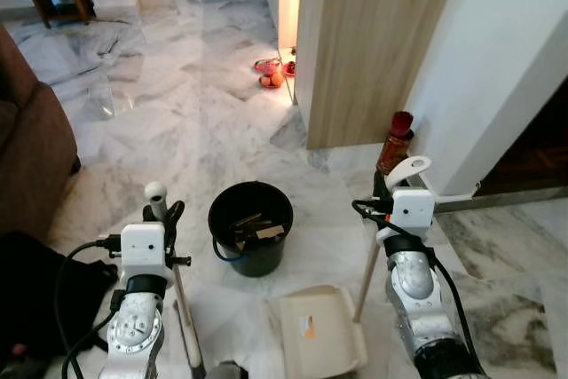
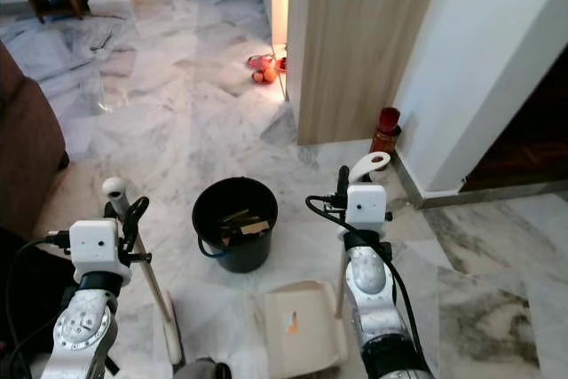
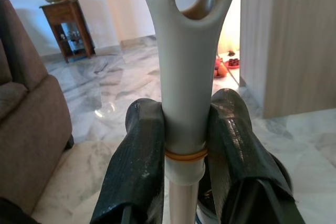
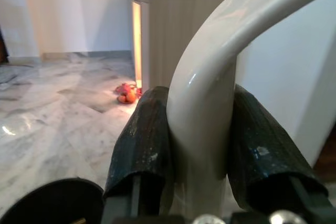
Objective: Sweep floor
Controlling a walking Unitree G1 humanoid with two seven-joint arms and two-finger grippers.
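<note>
My left gripper (image 1: pixel 166 213) is shut on the grey looped handle of a broom (image 3: pixel 186 72), whose stick (image 1: pixel 185 308) runs down to the floor at my left. My right gripper (image 1: pixel 383 191) is shut on the white curved handle (image 4: pixel 210 103) of a long-handled dustpan. Its cream pan (image 1: pixel 318 333) rests on the marble floor between my arms. A black bucket (image 1: pixel 257 259) stands just beyond the pan, with pieces of brown and white rubbish inside. Black fingers (image 3: pixel 139 156) press both sides of the broom handle.
A brown sofa (image 1: pixel 31 148) fills the left side, with a dark bundle (image 1: pixel 35 290) on the floor below it. A wooden partition (image 1: pixel 373 42) and white wall stand to the right, with a red-capped bottle (image 1: pixel 395 141) at the base. Small red and orange items (image 1: pixel 271 73) lie further back.
</note>
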